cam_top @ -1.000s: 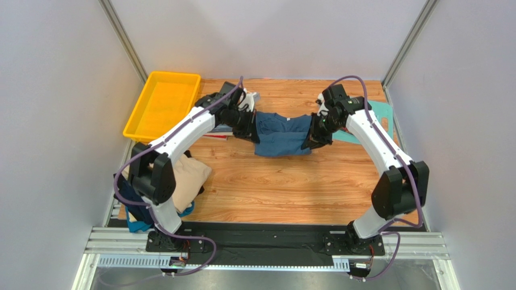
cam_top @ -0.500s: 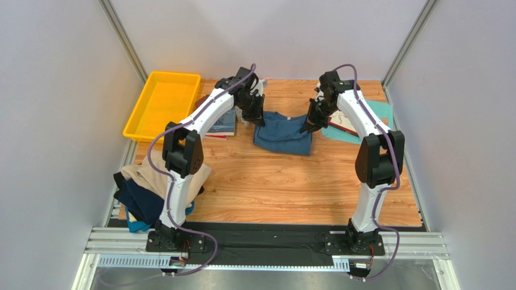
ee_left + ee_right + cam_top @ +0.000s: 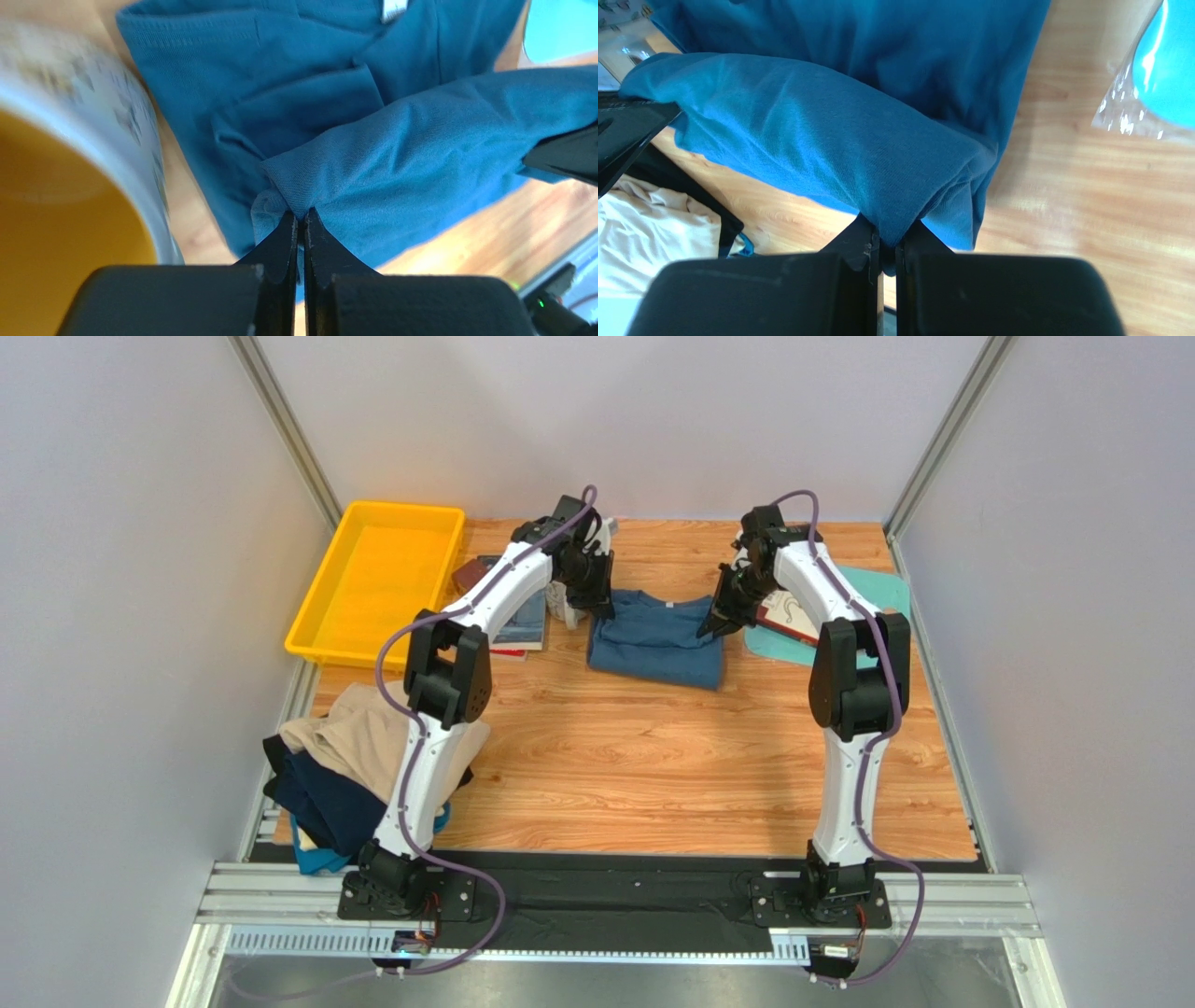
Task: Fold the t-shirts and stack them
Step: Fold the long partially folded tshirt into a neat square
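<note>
- We see the left gripper [image 3: 303, 218] clenched on a fold of the teal-blue t-shirt [image 3: 657, 641], pinching the cloth at its left edge.
- The right gripper [image 3: 887, 241] is clamped on the same shirt at its right edge, and the cloth drapes over its tips.
- The shirt lies at the far middle of the wooden table [image 3: 673, 756], between the two grippers, with the held fold raised over the rest.
- A small white neck label [image 3: 394, 8] shows on the shirt; we cannot read any writing on it.
- A mug [image 3: 84, 140] with a yellow inside stands just beside the shirt; its print is too blurred to read.
- The beige t-shirt [image 3: 351, 735] and the dark navy t-shirt [image 3: 316, 805] lie piled at the near left corner.
</note>
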